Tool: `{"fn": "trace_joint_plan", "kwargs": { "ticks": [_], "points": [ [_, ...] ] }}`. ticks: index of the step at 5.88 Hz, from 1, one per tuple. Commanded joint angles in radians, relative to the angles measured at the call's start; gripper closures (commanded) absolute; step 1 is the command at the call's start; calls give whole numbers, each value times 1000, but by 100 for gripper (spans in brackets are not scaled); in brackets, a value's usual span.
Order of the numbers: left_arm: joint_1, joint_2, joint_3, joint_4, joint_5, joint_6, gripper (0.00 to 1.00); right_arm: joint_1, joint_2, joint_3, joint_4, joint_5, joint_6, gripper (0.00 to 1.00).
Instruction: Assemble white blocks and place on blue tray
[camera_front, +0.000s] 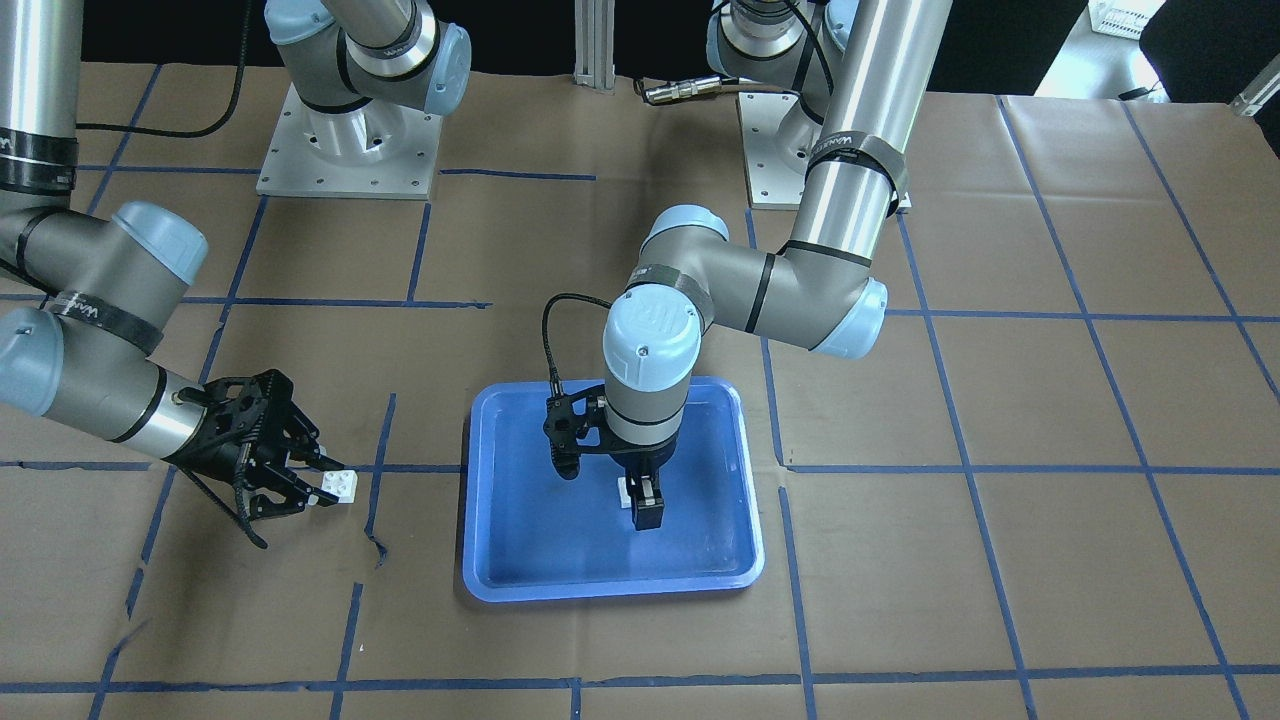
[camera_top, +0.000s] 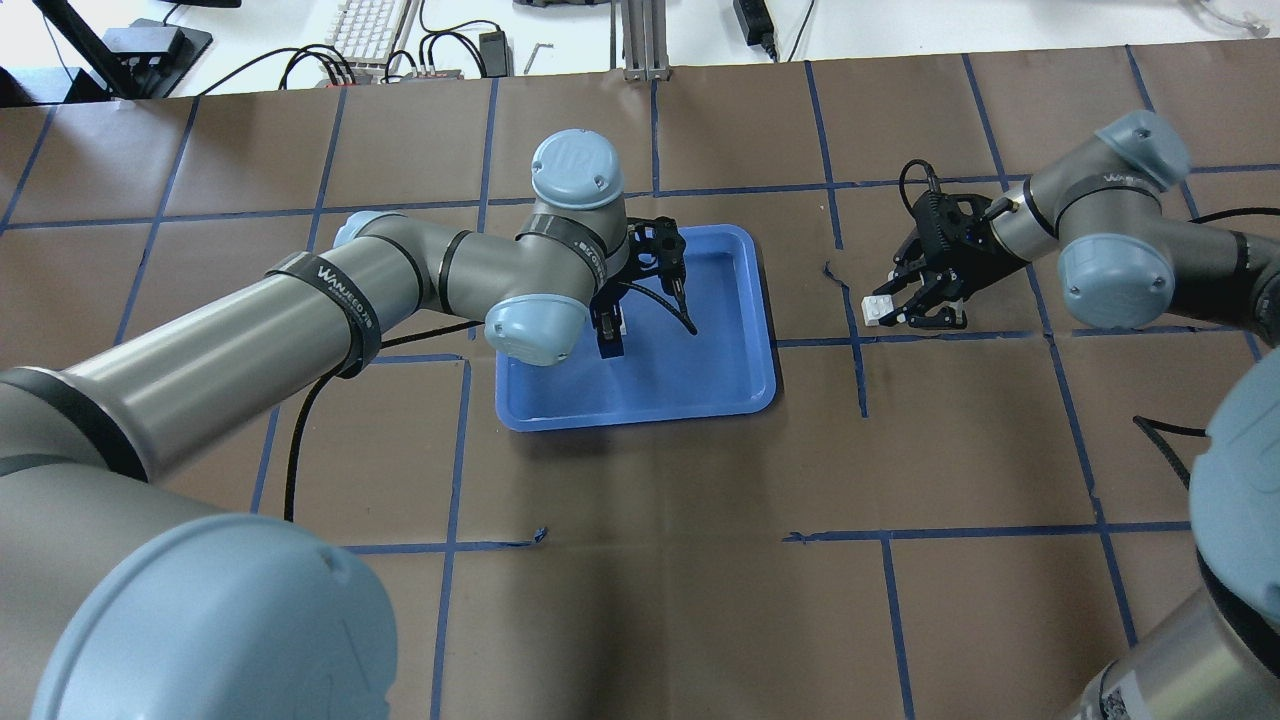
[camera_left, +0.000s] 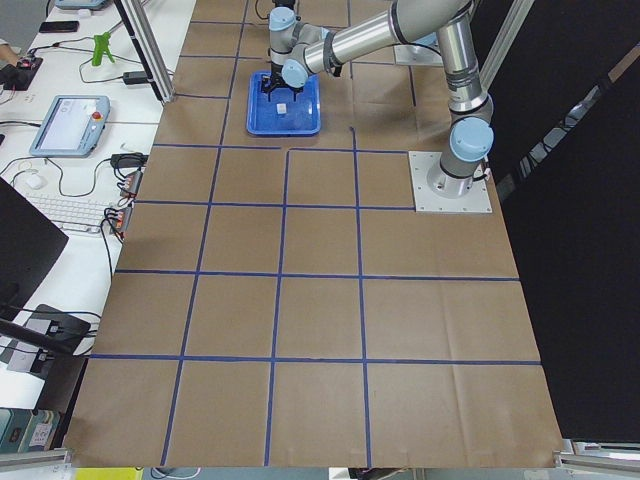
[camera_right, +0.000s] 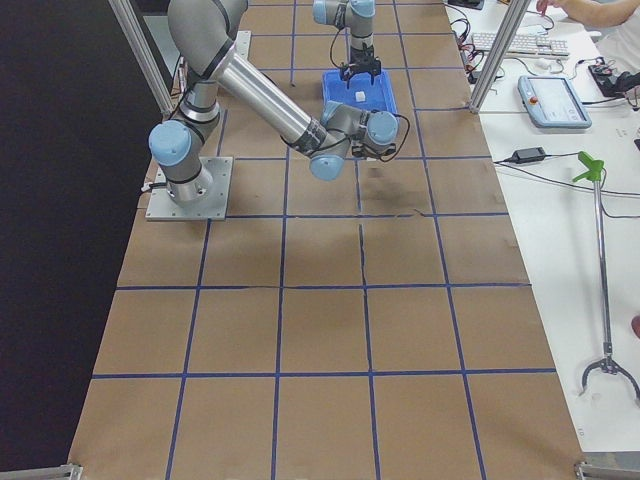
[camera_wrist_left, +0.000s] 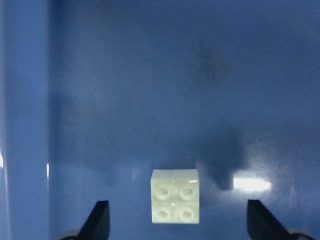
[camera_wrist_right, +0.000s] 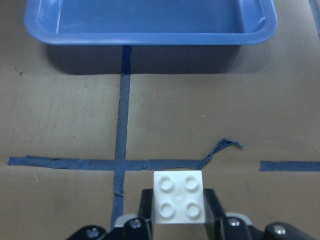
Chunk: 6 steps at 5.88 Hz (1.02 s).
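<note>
Studs up, the first white block (camera_wrist_right: 178, 204) sits clamped in the right pincer (camera_front: 325, 482), over the table (camera_top: 640, 560) at 3 o'clock of the blue tray (camera_top: 700, 375) in the overhead view. The second white block (camera_wrist_left: 175, 196) lies on the tray floor, slightly toward 9 o'clock, between the spread, untouching fingers of the left pincer (camera_top: 610, 335).

You're standing in a robotics lab — robot arms (camera_right: 260, 95) bolted to steel plates (camera_right: 215, 205) on a paper-covered table (camera_right: 400, 330) gridded with blue tape (camera_right: 365, 373), a keyboard (camera_left: 75, 210) and teach pendant (camera_right: 555, 100) alongside.
</note>
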Motion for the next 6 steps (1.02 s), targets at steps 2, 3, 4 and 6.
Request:
{"fn": "trace_joint_plan", "kwargs": {
  "ticks": [2,3,4,6],
  "points": [
    [9,245,108,-398,-45,-39,1,124,-46,4,-11,93,164,78],
    [60,332,94,-483,-39,-103,1,215,-43,4,-92,95,277,78],
    [118,375,84,-507,-36,-213,1,269,-35,4,-208,92,447,78],
    [216,434,83,-605,3,-417,1,381,32,-1,-308,93,476,78]
  ]
}}
